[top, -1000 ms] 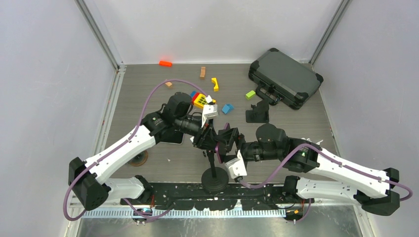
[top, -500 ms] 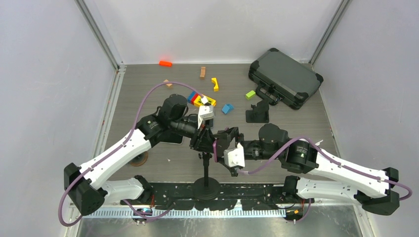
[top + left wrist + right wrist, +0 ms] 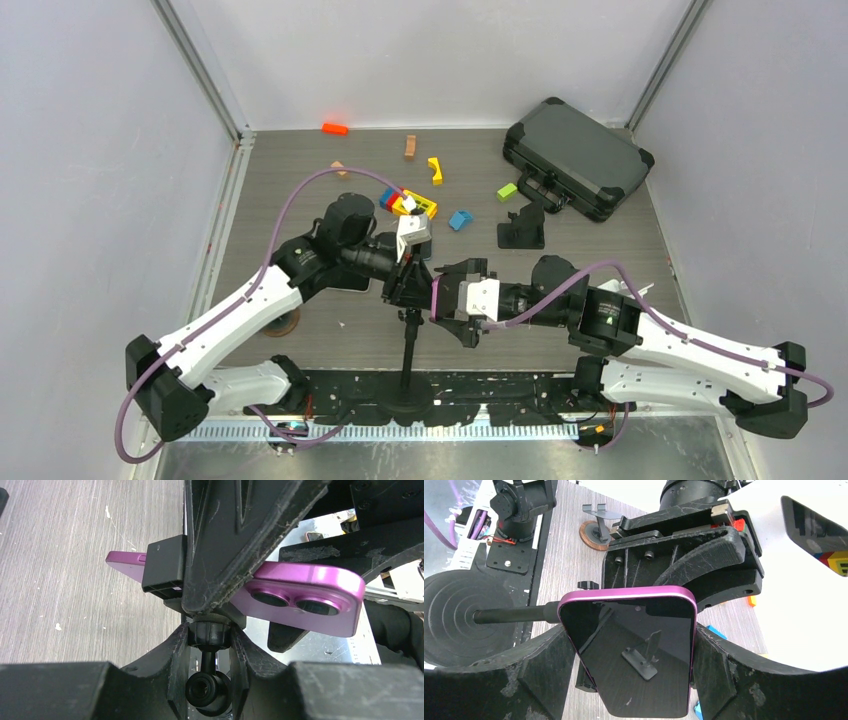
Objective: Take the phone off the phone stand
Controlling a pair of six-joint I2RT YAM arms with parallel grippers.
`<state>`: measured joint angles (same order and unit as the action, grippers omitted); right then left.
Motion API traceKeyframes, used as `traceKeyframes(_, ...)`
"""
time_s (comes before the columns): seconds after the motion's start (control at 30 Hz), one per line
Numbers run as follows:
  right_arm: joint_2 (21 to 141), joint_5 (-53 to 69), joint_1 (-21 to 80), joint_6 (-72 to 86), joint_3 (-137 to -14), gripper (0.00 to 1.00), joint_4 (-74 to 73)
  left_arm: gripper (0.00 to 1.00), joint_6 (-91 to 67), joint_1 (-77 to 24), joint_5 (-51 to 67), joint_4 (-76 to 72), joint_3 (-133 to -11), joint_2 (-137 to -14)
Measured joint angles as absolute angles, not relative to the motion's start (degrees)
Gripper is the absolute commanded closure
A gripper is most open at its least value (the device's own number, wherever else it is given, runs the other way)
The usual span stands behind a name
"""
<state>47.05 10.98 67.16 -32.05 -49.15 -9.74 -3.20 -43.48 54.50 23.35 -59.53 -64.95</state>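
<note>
Landmark: the phone stand (image 3: 407,355), a thin stem on a round base (image 3: 405,395), topped by a clamp head (image 3: 162,565) on a ball joint (image 3: 210,630).
Task's thing: the purple phone (image 3: 310,595) lies crosswise in the stand's clamp head. Its camera end juts out to one side, and it is not yet free.
Bracing arm: the left gripper (image 3: 210,647) is closed tight on the stand's neck, one finger on each side of the ball joint just under the clamp head. It has the stand, not the phone.
Pulling arm: the right gripper (image 3: 636,632) stands wide, with a finger along each long edge of the phone beside the clamp head. The fingers look to be bearing on those edges, though the phone's rim hides the contact line.
Risk, dragging: if the pull comes before the clamp lets go, the whole stand goes with it. The hold on a round joint could twist and swing the base.
Risk, slipping: the smooth edges could slide out of a wide grip, dropping the phone beside the stand.
Risk, crowding: both grippers are packed in at the stand's head, so a skewed pull could knock them together.
</note>
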Motion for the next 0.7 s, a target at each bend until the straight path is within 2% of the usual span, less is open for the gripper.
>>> traceKeyframes(0.2, 46.8, 11.1, 67.2, -31.8, -48.9, 1.0, -9.5, 1.0, -3.3, -43.5, 54.2, 20.8, -57.8, -63.7)
traceKeyframes(0.43, 46.9, 13.6, 67.1, -39.2, -49.7, 1.0, -13.7, 0.98, -3.3, -43.9, 52.6, 17.9, -55.9, -63.3)
traceKeyframes(0.5, 46.9, 15.0, 67.0, -42.3, -50.2, 1.0, -14.8, 0.91, -3.7, -43.9, 52.7, 17.1, -55.9, -63.4)
traceKeyframes(0.6, 46.6, 16.8, 66.8, -47.0, -50.3, 1.0, -15.7, 0.69, -4.3, -43.9, 52.7, 15.9, -55.9, -63.7)
traceKeyframes(0.7, 46.5, 18.3, 66.7, -50.4, -50.3, 1.0, -16.6, 0.56, -5.0, -43.9, 53.1, 14.1, -54.9, -63.8)
